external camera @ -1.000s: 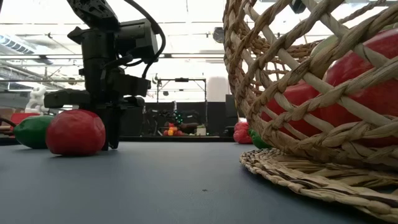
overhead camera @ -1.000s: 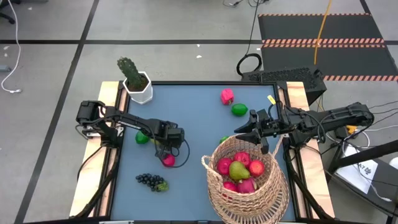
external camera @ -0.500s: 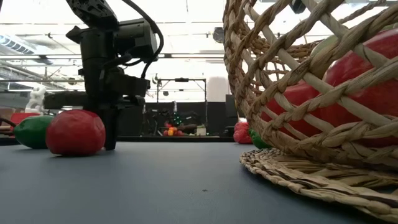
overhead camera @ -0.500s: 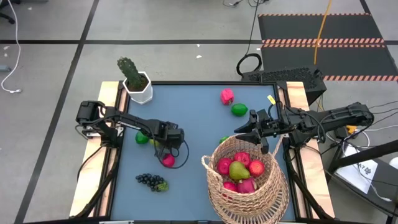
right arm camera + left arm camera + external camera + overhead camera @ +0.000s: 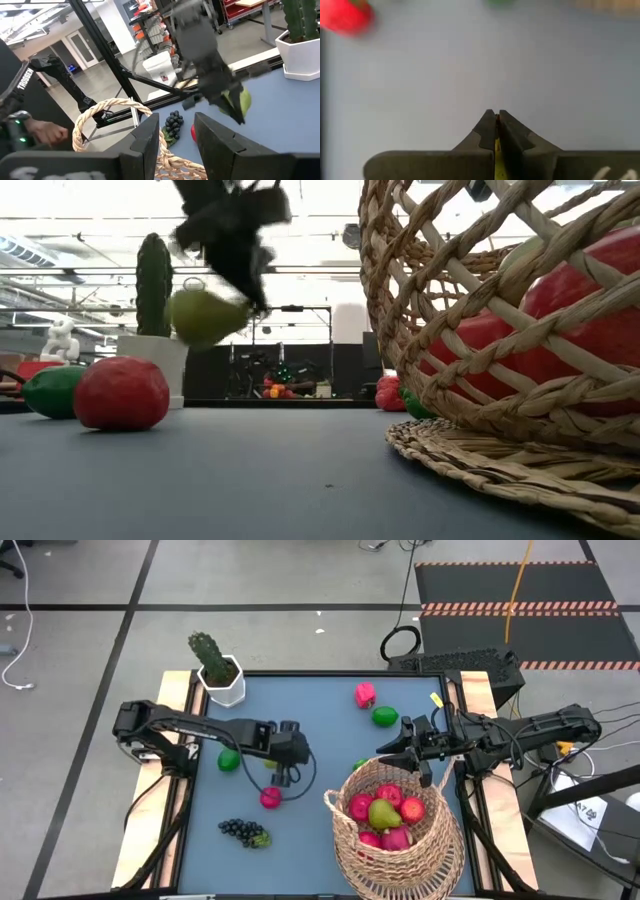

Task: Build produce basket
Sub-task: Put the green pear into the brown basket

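Far left: left arm (image 5: 190, 727) reaching in from the counter (image 5: 320, 740) edge, stretched long and nearly level, elbow only slightly bent, wrist tipped down. Left tool (image 5: 495, 116) pinched tight, fingers all but meeting, gripping a yellow-green pear (image 5: 205, 315) by a thin edge; pear hanging under the tool, clear of the counter, blurred in the low view. Just behind the left tool, toward its own arm's base: a green lime (image 5: 229, 761) resting on the counter. Almost directly below the tool and a little nearer the front edge: a red apple (image 5: 270, 798), not touched. Further to the front from the tool: a dark grape bunch (image 5: 243, 832). Well behind the tool, at the counter's far left corner: a cactus (image 5: 208, 652) in a white pot.

Ahead of the left tool, toward the right: a red bell pepper (image 5: 365, 694) and a second lime (image 5: 385, 717), both near the far edge, beside each other.

Right side: right arm (image 5: 520, 732) coming in from the right edge, folded at the elbow, forearm level. Right tool (image 5: 392, 754) hovering just over the far rim of the basket (image 5: 395, 840), fingers (image 5: 150, 145) parted by a narrow gap, nothing seen between them. Directly below and in front of this tool: the basket's looped handle (image 5: 100, 112). Inside the basket: red and pink apples plus one pear (image 5: 383, 814), piled together.
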